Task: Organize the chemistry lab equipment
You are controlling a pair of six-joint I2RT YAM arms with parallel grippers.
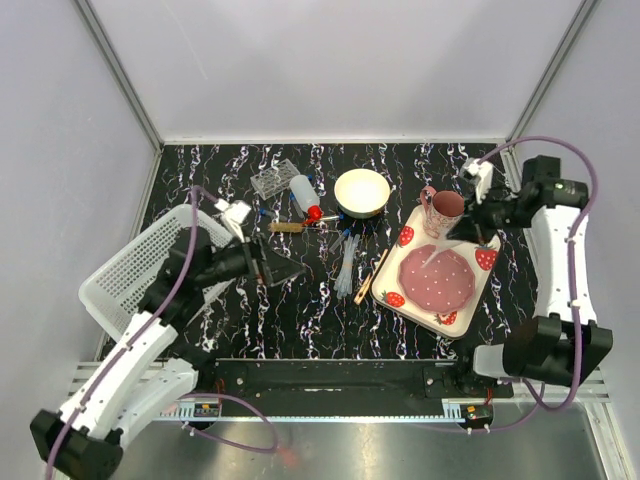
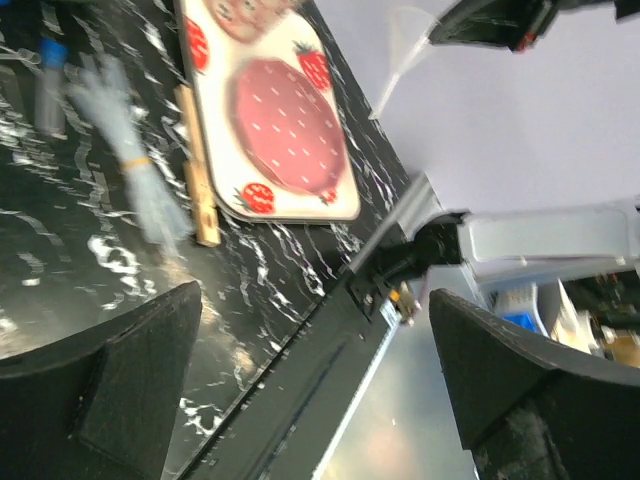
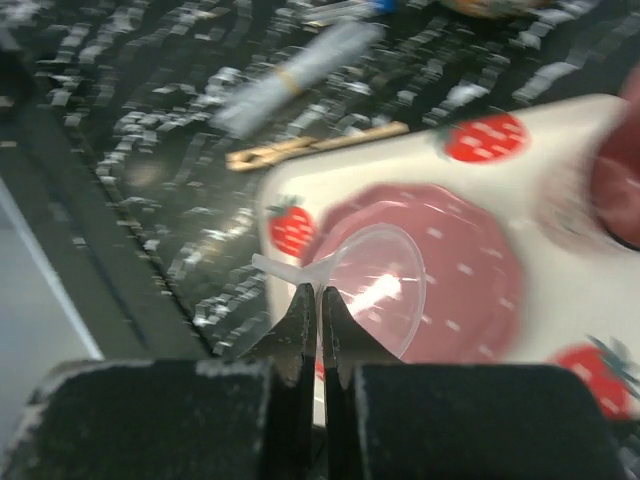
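My right gripper [image 3: 313, 295] is shut on the rim tab of a clear plastic funnel [image 3: 375, 285] and holds it above the strawberry plate [image 3: 560, 130]. In the top view the right gripper [image 1: 470, 232] hovers over the plate's far end, by the pink mug [image 1: 445, 208]. My left gripper [image 1: 285, 270] is open and empty, above the table left of the pipette bundle [image 1: 347, 265]. A clear tube rack [image 1: 272, 181], a white squeeze bottle [image 1: 303, 195] with a red cap, blue-capped tubes [image 1: 345, 235] and a wooden stick [image 1: 371, 277] lie mid-table.
A white bowl with a yellow rim [image 1: 362, 192] sits behind the tubes. A white mesh basket [image 1: 140, 265] is tilted at the left edge. A test-tube brush [image 1: 285, 227] lies near the bottle. The plate [image 1: 440, 272] takes up the right middle.
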